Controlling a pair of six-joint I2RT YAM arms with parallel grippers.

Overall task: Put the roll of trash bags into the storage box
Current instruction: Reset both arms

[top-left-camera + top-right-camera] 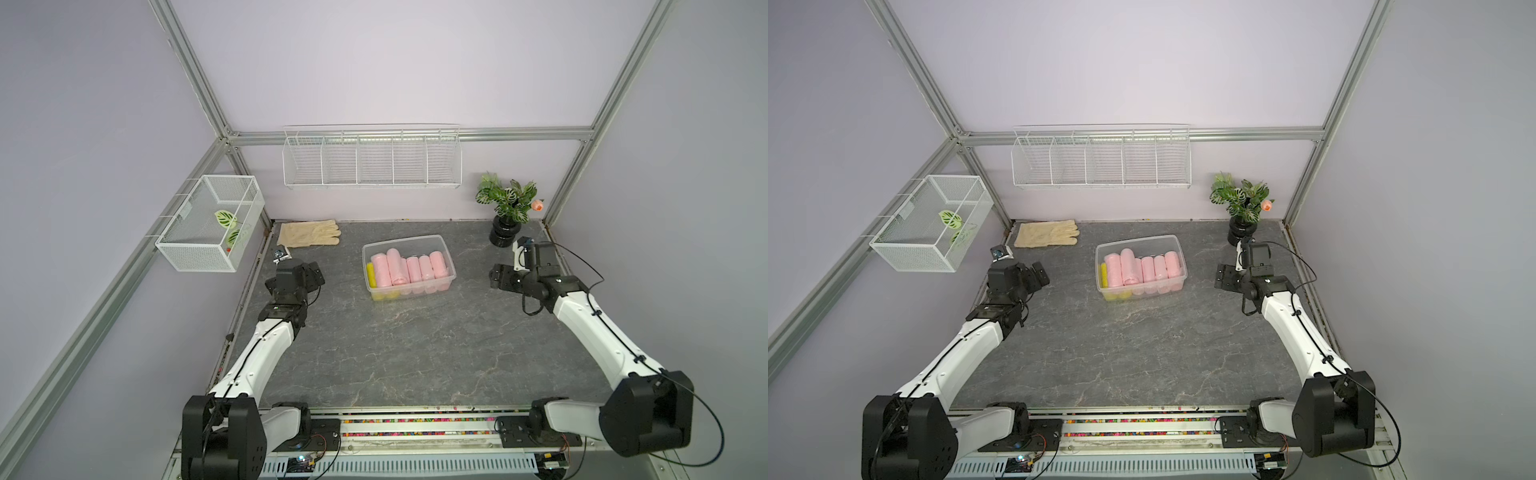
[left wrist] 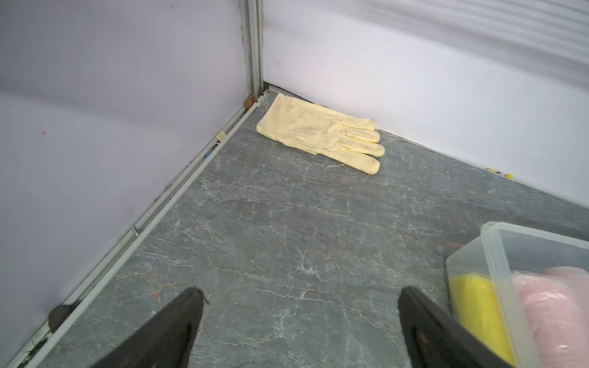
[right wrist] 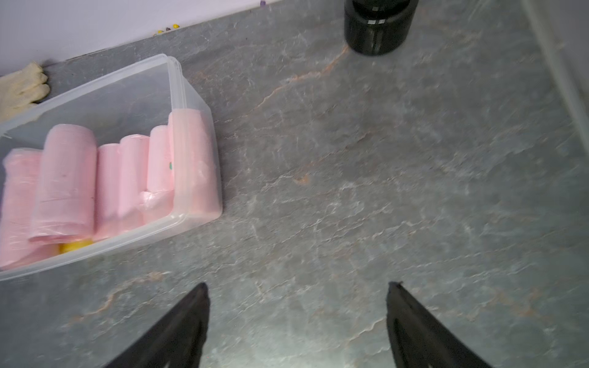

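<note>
While rolls [image 1: 409, 270] lie in storage box [image 1: 403, 245], glove [image 1: 308, 233], plant [image 1: 508, 199] sit apart.

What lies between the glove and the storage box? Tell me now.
Nothing: only bare grey tabletop separates the glove from the storage box. Both top views show it, as does the left wrist view.

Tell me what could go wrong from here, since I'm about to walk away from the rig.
One pink roll lies on top of the others in the storage box, so a bump might spill it. The open right gripper is near the black pot; a careless swing could tip it. The open left gripper sits well to the left of the box.
</note>
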